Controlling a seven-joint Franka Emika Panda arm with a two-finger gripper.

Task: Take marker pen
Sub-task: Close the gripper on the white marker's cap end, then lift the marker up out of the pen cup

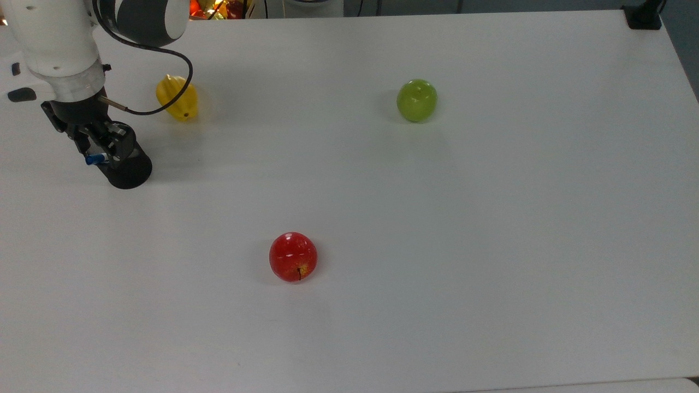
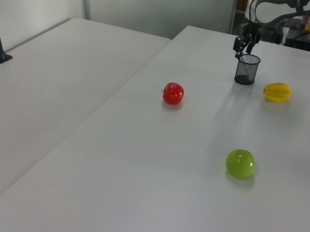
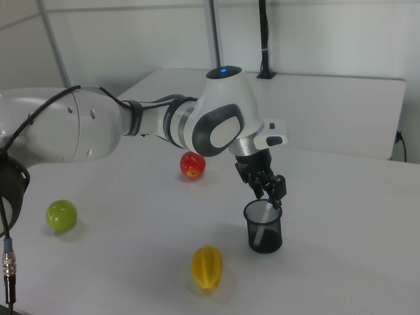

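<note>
The marker pen (image 1: 94, 159) shows its blue end beside my gripper (image 1: 104, 147) at the top view's left. In the right view its white barrel (image 3: 265, 211) slants down into a black mesh cup (image 3: 265, 235). My gripper (image 3: 270, 193) hangs just above the cup's rim, open around the marker pen's upper part. The cup (image 1: 129, 170) stands upright on the white table. In the left view the gripper (image 2: 243, 46) is at the far end of the table, over the cup (image 2: 246, 71).
A yellow fruit (image 1: 177, 98) lies close behind the cup. A red apple (image 1: 293, 256) sits mid-table and a green apple (image 1: 416, 100) farther to the top view's right. My arm's cable loops over the yellow fruit. The table (image 1: 491, 245) has wide bare room.
</note>
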